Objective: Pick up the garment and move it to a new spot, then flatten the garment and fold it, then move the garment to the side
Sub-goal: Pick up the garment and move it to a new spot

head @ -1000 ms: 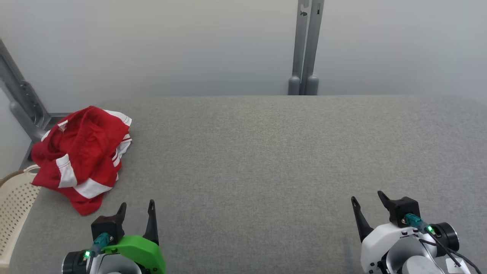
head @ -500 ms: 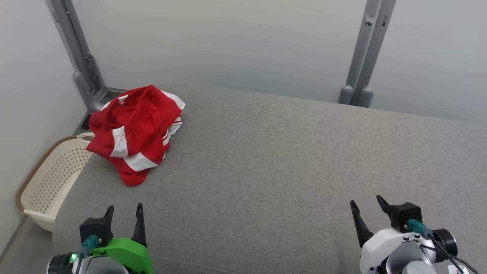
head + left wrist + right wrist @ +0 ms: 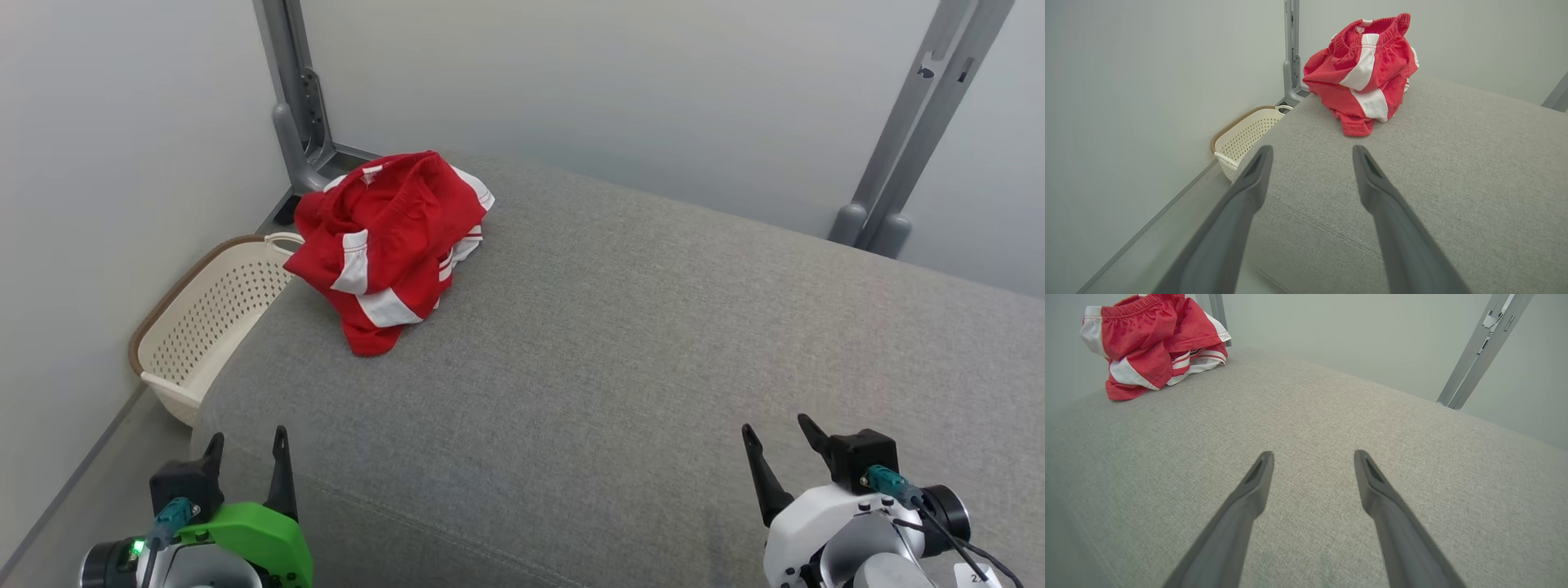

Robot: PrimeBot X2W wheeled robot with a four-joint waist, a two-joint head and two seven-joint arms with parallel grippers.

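The garment (image 3: 392, 245), a crumpled red piece with white stripes, lies bunched at the far left corner of the grey padded surface (image 3: 620, 327). My left gripper (image 3: 248, 438) stands open at the near left edge, well short of the garment, nothing between its fingers. In the left wrist view the garment (image 3: 1363, 77) lies ahead and a little right of the open left gripper (image 3: 1311, 150). My right gripper (image 3: 775, 425) is open over the near right part of the surface. The right wrist view has the garment (image 3: 1155, 343) far off at the upper left of the open right gripper (image 3: 1313, 454).
A cream perforated basket (image 3: 204, 318) sits on the floor against the left wall, beside the surface's left edge, and shows as the basket (image 3: 1245, 134) in the left wrist view. Grey metal posts rise behind the far left corner (image 3: 298, 106) and at the far right (image 3: 914, 147).
The head camera has turned left, so the whole picture slid right and the basket and left wall came into view. The garment lies as before. Both grippers stay open.
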